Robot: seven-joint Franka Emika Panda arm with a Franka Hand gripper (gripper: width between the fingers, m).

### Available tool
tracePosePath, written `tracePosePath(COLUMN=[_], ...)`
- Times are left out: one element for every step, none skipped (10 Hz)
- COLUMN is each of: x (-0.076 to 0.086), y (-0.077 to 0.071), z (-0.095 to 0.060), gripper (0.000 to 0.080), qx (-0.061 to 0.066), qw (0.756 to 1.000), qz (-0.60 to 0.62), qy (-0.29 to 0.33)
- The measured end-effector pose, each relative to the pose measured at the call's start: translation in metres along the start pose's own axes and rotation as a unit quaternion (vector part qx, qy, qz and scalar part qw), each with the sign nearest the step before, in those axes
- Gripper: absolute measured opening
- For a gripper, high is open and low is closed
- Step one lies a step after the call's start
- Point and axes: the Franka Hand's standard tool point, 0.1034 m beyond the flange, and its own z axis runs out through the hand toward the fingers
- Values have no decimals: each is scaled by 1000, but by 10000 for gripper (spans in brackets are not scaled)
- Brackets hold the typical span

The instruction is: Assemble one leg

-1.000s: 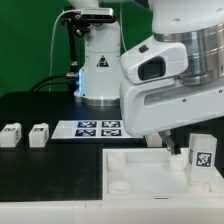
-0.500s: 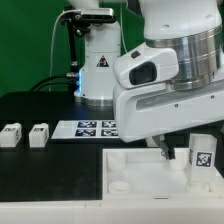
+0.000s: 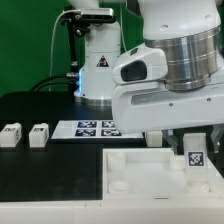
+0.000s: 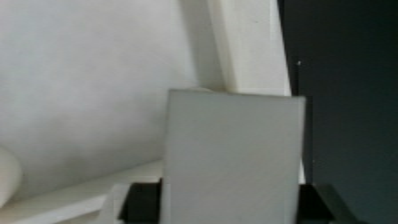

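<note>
While the leg (image 3: 198, 158) is gripped upright in the clenched pincer (image 4: 231, 200), its long axis is aimed straight down at the corner of the white panel (image 3: 150, 185) on the exterior view's right.

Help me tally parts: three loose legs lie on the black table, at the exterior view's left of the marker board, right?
The exterior view shows only two loose legs on the black table, at its left of the marker board, not three.
</note>
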Motion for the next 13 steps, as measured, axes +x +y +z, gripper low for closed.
tracePosePath(x=[0, 2, 4, 8, 9, 8, 7, 7, 7, 6, 6, 6, 3], y=[0, 2, 3, 3, 7, 6, 5, 4, 4, 4, 4, 4, 3], z=[0, 1, 1, 0, 2, 2, 3, 3, 2, 3, 4, 4, 4], gripper=[293, 293, 293, 293, 294, 294, 294, 294, 294, 294, 483, 483, 612], qx=[2, 10, 17, 35, 50, 53, 54, 54, 53, 53, 53, 52, 47], qw=[998, 991, 982, 962, 929, 906, 877, 867, 856, 860, 861, 875, 892], qz=[60, 131, 186, 272, 366, 420, 477, 496, 514, 507, 506, 481, 449], qy=[0, -1, -4, -4, -8, -13, -17, -18, -20, -20, -20, -20, -25])
